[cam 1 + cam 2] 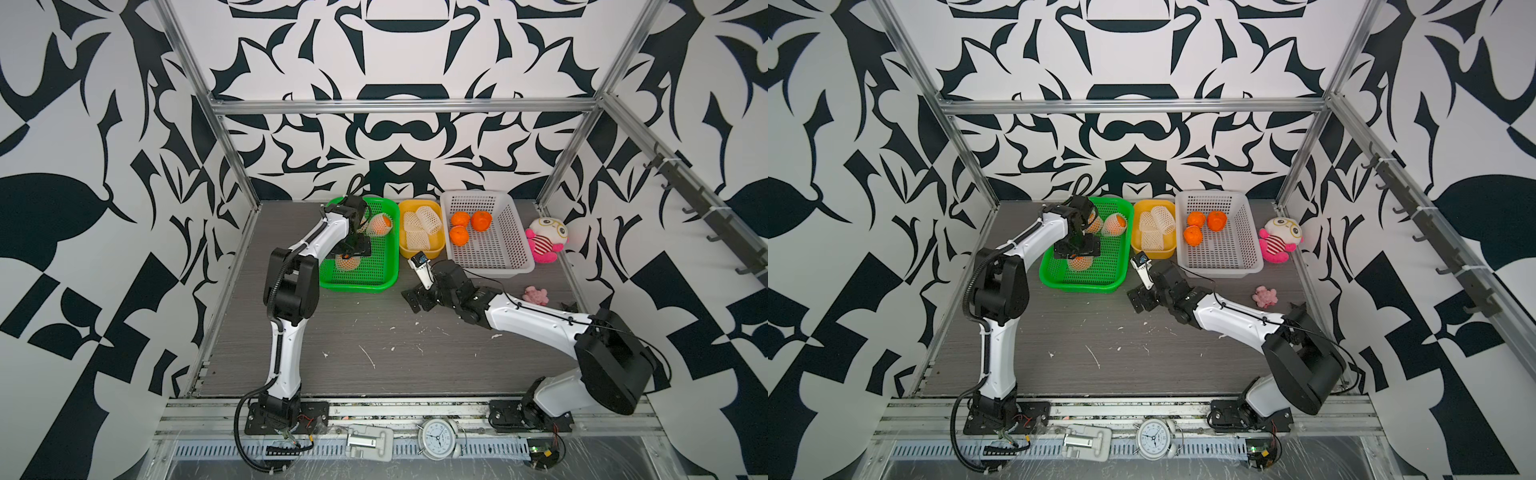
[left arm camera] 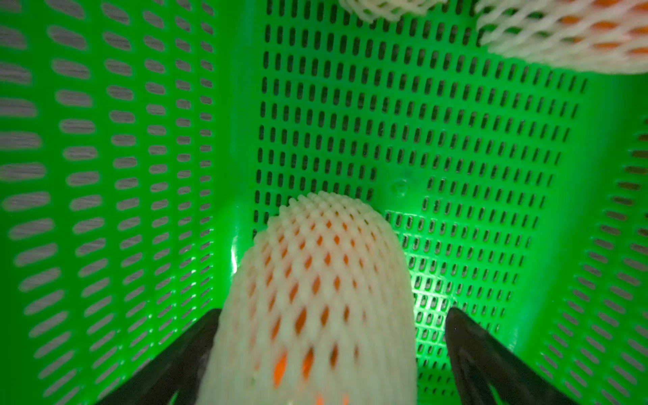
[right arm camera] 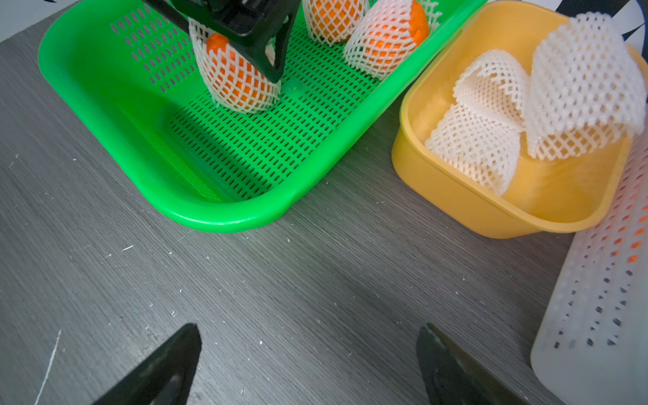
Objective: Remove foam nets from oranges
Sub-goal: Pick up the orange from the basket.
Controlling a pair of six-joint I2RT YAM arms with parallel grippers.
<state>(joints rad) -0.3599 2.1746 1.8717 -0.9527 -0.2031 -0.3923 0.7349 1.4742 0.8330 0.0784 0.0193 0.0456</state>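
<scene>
Both top views: the left gripper [image 1: 349, 255] hung spread over a round orange [image 1: 347, 262] sleeved in white foam net [image 1: 353, 266] inside the green perforated plastic basket [image 1: 357, 287]; 3 bare oranges [image 1: 459, 235] sat in the white perforated basket [image 1: 494, 253]. Left wrist view — that orange lay between the parted fingers [image 2: 491, 364]. Right wrist view — the right gripper [image 3: 308, 364] stood spread, empty, over grey tabletop [image 3: 280, 280]; 3 empty foam nets [image 3: 473, 150] sat in the yellow plastic tub [image 3: 456, 200].
</scene>
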